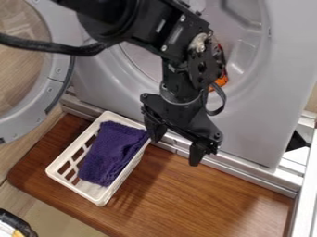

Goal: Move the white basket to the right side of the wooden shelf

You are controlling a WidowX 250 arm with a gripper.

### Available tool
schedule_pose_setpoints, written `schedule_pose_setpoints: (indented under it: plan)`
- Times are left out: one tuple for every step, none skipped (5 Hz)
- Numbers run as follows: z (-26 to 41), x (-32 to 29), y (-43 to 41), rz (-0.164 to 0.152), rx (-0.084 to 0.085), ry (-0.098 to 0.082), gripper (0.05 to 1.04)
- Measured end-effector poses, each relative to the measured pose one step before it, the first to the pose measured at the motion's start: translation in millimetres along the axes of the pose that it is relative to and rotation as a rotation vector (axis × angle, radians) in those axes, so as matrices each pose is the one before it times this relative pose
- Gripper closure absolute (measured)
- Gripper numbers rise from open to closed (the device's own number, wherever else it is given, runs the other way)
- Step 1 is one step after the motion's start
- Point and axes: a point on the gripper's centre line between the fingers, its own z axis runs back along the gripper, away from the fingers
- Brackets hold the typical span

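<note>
The black gripper [178, 146] hangs open over the wooden shelf, its two fingers apart with nothing between them. Its left finger is close to the upper right corner of the white basket [69, 149]; whether they touch I cannot tell. The basket rests upright on the left part of the brown wooden shelf [204, 199], lying at a slant. A folded purple cloth [112, 152] lies inside it.
Behind the shelf stands a grey machine front [250, 134] with a round opening and an orange item [219, 81] inside. Its round door [49, 88] swings out at the left. A metal rail [241, 173] runs along the shelf's back edge. A black object [17, 223] is at bottom left.
</note>
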Motion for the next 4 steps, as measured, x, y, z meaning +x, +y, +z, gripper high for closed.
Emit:
schedule_pose_setpoints:
  plan:
    - [-4.84,-4.27,0.0,-0.0043,0.0031,0.0226,0.084]
    - [-6.22,-12.26,19.03,0.0275,0.0222,0.0518,0.084]
    - [-9.97,-2.35,19.63,0.0161,0.0148,0.0069,0.084]
    - [-16.32,-2.08,25.5,0.0332,0.0046,0.0014,0.084]
